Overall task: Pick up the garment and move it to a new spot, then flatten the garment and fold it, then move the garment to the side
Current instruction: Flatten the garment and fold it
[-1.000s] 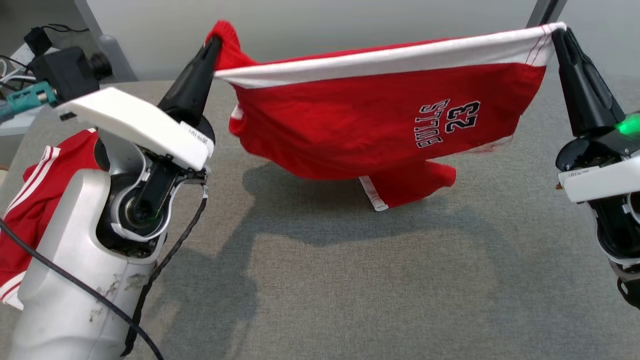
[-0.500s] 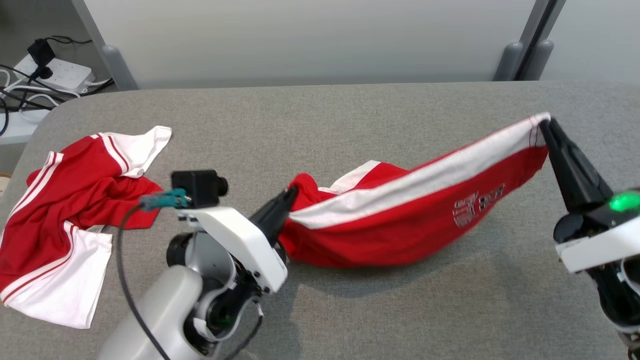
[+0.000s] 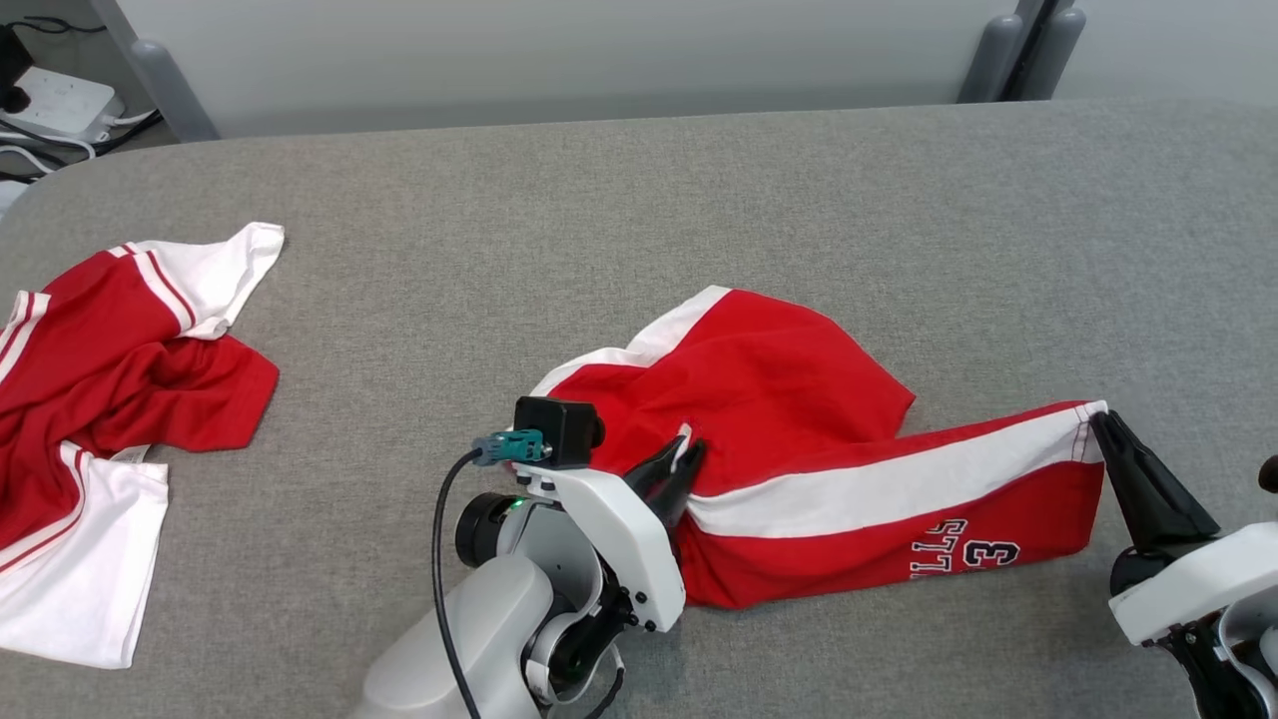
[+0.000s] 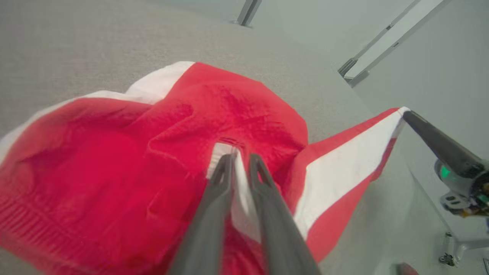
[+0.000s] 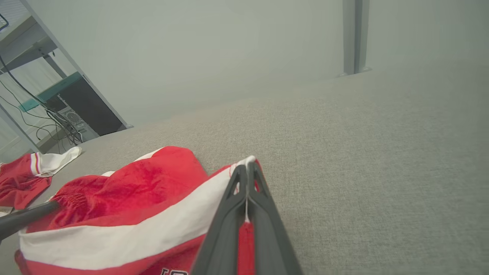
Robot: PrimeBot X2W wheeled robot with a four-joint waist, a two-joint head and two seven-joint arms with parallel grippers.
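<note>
Low over the grey counter (image 3: 639, 190), both arms reach in from the near edge, their dark fingers slanting toward each other. The left gripper (image 3: 685, 455) is just opening on a white-trimmed edge of the red garment (image 3: 789, 389). The right gripper (image 3: 1098, 419), well to the right, pinches the end of its white stripe. The garment lies on the counter near the front, its long axis running left to right between the grippers, one part bunched behind the left gripper. Another red-and-white garment (image 3: 110, 340) lies crumpled at the counter's left end, and a pale wall (image 3: 599, 40) stands behind.
</note>
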